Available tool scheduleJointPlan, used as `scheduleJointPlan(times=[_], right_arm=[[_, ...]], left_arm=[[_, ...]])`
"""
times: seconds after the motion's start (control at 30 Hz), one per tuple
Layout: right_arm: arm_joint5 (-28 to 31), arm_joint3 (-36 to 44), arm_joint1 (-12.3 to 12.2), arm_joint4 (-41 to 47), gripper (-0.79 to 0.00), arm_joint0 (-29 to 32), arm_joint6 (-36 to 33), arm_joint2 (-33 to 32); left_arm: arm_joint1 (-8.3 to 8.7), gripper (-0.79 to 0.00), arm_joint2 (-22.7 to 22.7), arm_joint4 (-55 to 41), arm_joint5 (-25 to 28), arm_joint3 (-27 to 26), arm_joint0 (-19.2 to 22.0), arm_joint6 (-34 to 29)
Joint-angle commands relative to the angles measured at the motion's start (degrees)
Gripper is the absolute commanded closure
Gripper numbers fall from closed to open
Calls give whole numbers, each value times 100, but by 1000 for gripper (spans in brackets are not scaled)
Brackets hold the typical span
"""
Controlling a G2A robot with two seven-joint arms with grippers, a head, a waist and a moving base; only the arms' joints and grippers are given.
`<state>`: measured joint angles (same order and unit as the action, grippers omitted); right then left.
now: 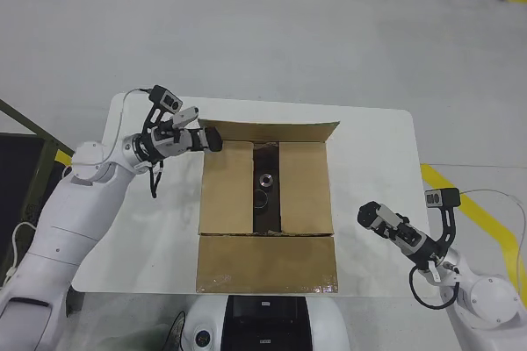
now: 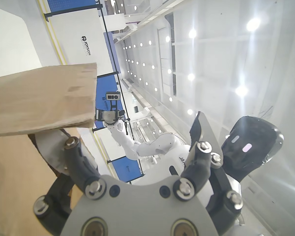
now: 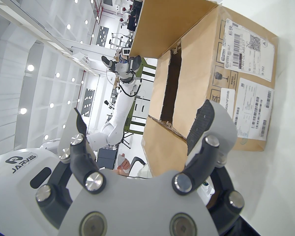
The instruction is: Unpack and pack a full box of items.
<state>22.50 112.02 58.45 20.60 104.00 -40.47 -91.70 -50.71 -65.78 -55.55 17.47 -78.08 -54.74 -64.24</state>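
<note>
A cardboard box [image 1: 307, 189] stands in the middle of the white table [image 1: 378, 140]. Its two inner flaps lie nearly closed, leaving a dark gap where a round metal item [image 1: 265, 180] shows. The far flap [image 1: 268, 130] stands up and the near flap [image 1: 268, 263] lies flat toward me. My left gripper [image 1: 209, 139] is open at the box's far left corner, beside a flap edge [image 2: 39, 99]; its fingers [image 2: 199, 133] are spread wide around nothing [image 2: 127, 133]. My right gripper [image 1: 367, 213] is open [image 3: 141, 114], off the box's labelled right side [image 3: 236, 74] and apart from it.
A dark cart with a green frame [image 1: 9, 167] stands off the table's left side. A yellow floor line [image 1: 474, 211] runs at the right. Bare table lies to the right and left of the box. A person's hand [image 3: 124, 163] shows far behind.
</note>
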Motion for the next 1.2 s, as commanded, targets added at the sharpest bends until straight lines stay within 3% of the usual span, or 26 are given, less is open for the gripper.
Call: scheduleJointPlan(times=[0.0,0.3,0.63,1.17], right_arm=[[0,0,0,0,-785,0,0,0],[0,0,0,0,-785,0,0,0],[0,0,0,0,-785,0,0,0],[0,0,0,0,-785,0,0,0]], left_arm=[[-76,-785,133,-206,-79,165,180,-37],[-348,-785,590,-37,-126,1010,863,-15],[-552,-785,803,375,-142,1878,1449,-16],[-841,-785,1095,789,-159,2903,1763,77]])
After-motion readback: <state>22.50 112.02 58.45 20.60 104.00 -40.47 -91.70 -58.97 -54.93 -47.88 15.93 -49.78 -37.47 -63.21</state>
